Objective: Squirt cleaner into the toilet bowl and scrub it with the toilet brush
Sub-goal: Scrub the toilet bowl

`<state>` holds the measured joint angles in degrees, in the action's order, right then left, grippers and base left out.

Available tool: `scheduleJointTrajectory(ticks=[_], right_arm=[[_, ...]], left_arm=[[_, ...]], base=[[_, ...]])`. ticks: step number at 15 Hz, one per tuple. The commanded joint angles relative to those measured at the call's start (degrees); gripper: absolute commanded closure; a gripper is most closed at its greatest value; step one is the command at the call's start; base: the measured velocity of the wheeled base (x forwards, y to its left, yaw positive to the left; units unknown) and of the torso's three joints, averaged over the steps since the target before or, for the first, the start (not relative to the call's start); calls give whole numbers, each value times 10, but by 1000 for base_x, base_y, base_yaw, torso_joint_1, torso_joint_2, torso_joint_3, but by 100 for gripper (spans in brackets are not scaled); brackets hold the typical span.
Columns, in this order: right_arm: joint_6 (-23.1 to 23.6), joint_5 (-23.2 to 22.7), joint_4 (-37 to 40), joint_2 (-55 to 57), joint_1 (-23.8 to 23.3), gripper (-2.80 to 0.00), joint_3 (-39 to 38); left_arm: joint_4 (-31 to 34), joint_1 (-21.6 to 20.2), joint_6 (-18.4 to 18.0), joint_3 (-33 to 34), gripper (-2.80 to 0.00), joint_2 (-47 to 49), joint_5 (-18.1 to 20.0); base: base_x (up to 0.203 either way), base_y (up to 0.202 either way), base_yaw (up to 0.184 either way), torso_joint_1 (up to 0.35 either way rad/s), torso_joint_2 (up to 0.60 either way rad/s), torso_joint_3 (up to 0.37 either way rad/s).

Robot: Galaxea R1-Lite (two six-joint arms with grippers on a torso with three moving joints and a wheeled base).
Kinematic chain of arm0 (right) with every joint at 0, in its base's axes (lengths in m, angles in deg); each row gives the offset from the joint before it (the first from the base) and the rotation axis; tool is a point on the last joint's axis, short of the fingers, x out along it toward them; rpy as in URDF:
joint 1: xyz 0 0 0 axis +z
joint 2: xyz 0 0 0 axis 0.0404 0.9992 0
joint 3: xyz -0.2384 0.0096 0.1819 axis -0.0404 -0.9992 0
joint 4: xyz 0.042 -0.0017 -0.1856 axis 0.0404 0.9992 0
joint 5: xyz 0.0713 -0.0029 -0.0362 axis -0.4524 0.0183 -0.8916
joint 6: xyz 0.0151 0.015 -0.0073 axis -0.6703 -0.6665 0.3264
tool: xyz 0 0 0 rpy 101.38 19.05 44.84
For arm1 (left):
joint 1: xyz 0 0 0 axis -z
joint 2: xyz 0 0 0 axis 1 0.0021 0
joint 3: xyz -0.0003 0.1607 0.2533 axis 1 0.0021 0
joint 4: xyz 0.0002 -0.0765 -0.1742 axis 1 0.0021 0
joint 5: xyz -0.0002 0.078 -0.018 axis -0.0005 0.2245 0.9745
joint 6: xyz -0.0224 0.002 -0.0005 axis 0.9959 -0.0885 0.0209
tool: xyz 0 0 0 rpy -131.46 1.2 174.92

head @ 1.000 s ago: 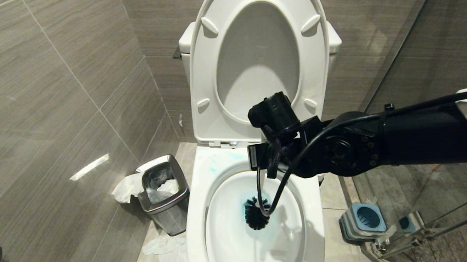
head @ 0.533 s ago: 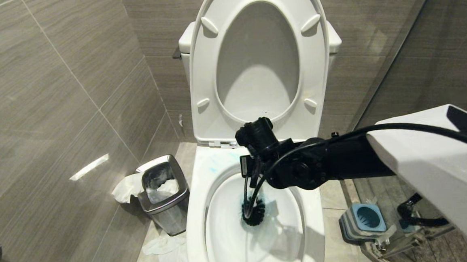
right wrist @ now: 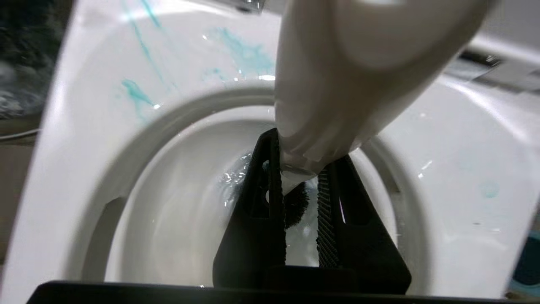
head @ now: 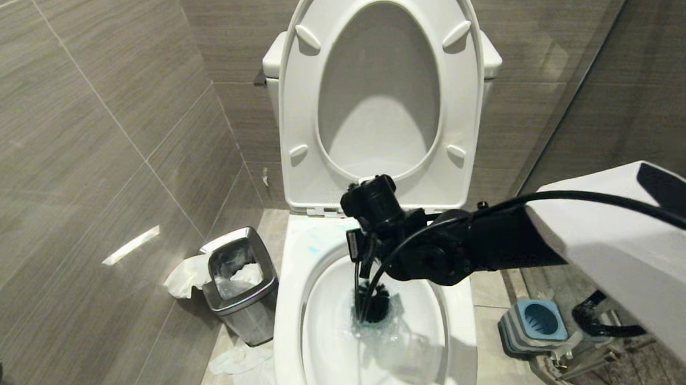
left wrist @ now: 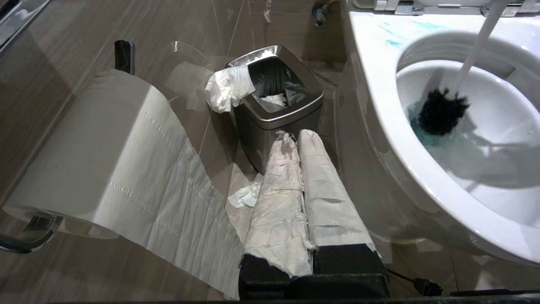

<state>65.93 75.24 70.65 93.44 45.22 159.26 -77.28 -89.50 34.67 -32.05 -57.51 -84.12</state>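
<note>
grey wood-grain tiled walls and floor, toilet bowl point(head: 291, 315) with seat and lid raised, teal streaks on its rim, right end effector point(right wrist: 301, 177) clenched on toilet brush point(left wrist: 443, 112), black head down in the bowl water, left end effector point(left wrist: 301, 139) paper-wrapped, closed and empty beside steel waste bin point(head: 241, 282), paper roll point(left wrist: 105, 156) on wall holder, blue-grey brush holder point(head: 535, 323) on floor right of bowl

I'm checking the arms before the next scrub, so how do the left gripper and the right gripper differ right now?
The right gripper is clamped on the toilet brush, over the toilet bowl; the left gripper holds nothing, beside the bowl, pointing toward the waste bin. The left gripper's fingers are wrapped in white paper; the right gripper's are bare black. Both are shut.
</note>
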Motion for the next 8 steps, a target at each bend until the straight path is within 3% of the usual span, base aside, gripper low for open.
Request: scheduleJointTrajectory(ticks=[1,4,8], right_arm=[[10,-2,16,-99,6,0,-12],[11,-14,65,-161,12,0,-21],[1,-14,63,-122,12,0,-25]], left_arm=[[0,0,0,0,0,0,-1],[1,0,-1,0,0,0,0],[0,0,0,0,0,0,0]], base=[[0,0,0,0,0,0],[0,0,0,1,0,27],[0,0,0,4,3,120]])
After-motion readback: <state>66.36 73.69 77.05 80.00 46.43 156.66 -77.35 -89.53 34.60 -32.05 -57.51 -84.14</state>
